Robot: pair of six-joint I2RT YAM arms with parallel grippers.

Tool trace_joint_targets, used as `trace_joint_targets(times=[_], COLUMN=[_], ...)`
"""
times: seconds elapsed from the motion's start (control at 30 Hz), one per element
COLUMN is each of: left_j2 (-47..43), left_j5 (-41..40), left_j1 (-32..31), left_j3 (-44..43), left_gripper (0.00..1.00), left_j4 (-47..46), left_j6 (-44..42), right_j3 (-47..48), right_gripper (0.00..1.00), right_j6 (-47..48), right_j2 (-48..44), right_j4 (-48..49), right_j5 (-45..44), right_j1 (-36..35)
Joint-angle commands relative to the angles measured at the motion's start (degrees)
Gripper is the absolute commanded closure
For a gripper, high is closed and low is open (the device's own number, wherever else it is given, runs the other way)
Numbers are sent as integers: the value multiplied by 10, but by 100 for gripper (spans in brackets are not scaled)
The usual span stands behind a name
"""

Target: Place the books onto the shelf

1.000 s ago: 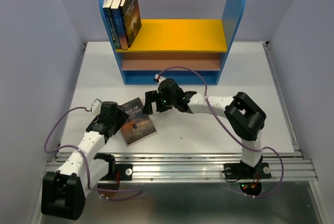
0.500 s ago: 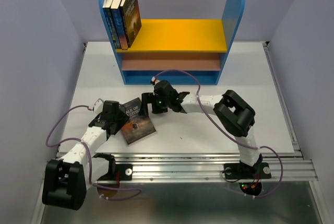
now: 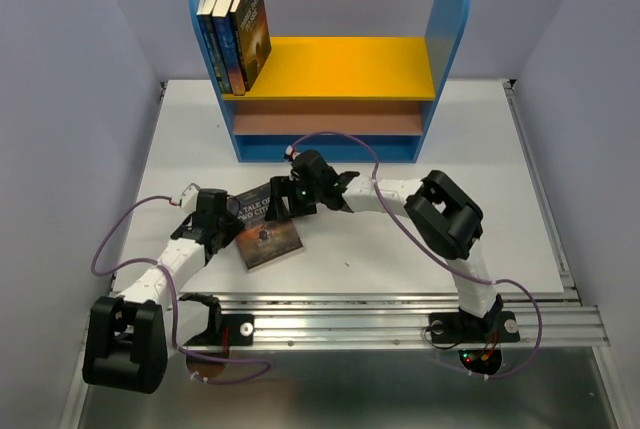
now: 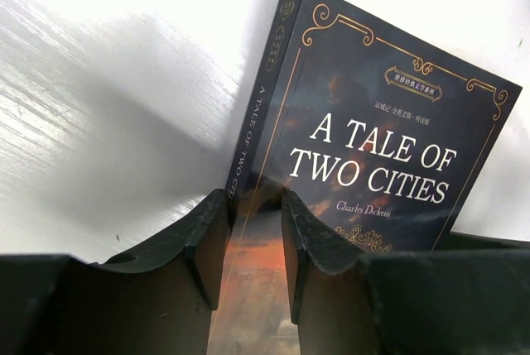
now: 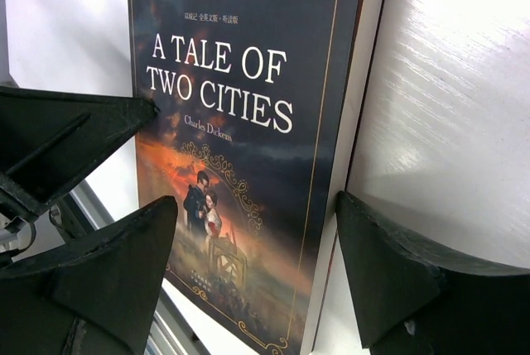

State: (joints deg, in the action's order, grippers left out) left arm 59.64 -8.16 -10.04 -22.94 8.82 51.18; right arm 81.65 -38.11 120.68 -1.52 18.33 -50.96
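Left tool (image 4: 254, 203) pinches book (image 4: 373, 82); right tool (image 5: 257, 204) gapes.

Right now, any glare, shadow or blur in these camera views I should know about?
Top external: even light, soft shadows, the book small but sharp. Left wrist: streaky glare on the table, broad shadow beside the book, title crisp. Right wrist: streaked glare on the table next to the book, cover readable, fingers dark and featureless.
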Motion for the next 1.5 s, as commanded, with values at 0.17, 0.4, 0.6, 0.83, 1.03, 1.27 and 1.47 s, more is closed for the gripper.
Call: trace_joint_targets(times=[0.17,0.4,0.6,0.83,1.03,1.27,1.47], left_j2=[-5,-7,-8,-10,-9,-11,-23], left_j5=[68,78,79,100,102,104,100], left_j1=[-5,-4,-5,-4,-5,-5,-5], left_j3=[17,24,26,40,45,48,44], left_gripper=[67,68,68,68,68,68,67], left_j4=[-37,-47,-50,-69,-79,-84,-76], left_j6=[9,14,17,24,25,26,25], right_j3=[42,47,48,47,47,55,49], right_gripper=[20,24,27,38,48,56,79], right_j6=[-6,-8,-21,-38,-46,-47,-38], right_j2=[-55,-61,-53,-21,1,18,-3], right_j4=[29,30,43,44,40,28,20], right_j5=[48,58,96,111,123,117,84], right_j1=[-29,-29,-34,-34,-34,-40,-40])
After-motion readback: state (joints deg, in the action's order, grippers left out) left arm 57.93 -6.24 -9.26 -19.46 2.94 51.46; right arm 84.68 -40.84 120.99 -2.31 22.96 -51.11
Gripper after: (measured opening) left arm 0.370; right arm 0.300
